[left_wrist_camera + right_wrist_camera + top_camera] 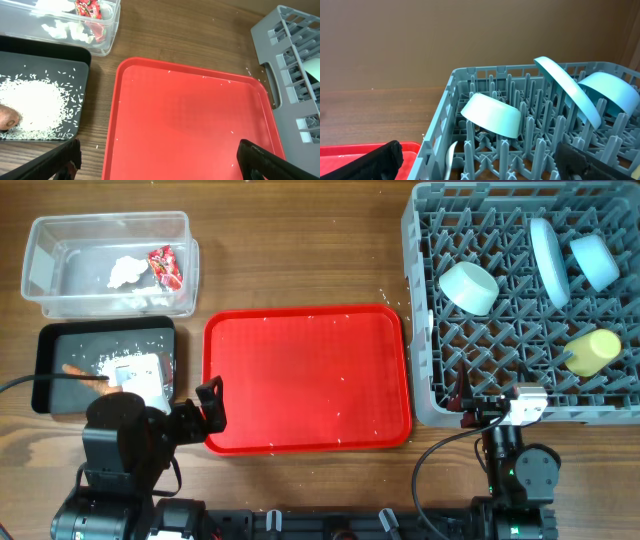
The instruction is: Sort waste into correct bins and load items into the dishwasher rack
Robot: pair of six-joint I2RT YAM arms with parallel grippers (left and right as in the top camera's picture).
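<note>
The grey dishwasher rack (425,330) holds a pale whitish-green bowl (468,287), a light-blue plate (549,248), a light-blue bowl (595,258) and a yellow cup (594,351). A white spoon (451,157) stands at the middle of its left side. The clear tub (35,255) holds the white tissue (127,270) and red wrapper (166,268). The black tray (60,338) holds rice (35,107) and the carrot-like stick (7,117). My left gripper (160,165) is open and empty over the red tray's near-left part. My right gripper (485,165) is open and empty at the rack's near-left corner.
The large red tray (300,370) lies between the black tray and the rack, with a few stray rice grains on it. A few grains also lie on the wooden table around it. The left arm's body covers part of the black tray in the overhead view.
</note>
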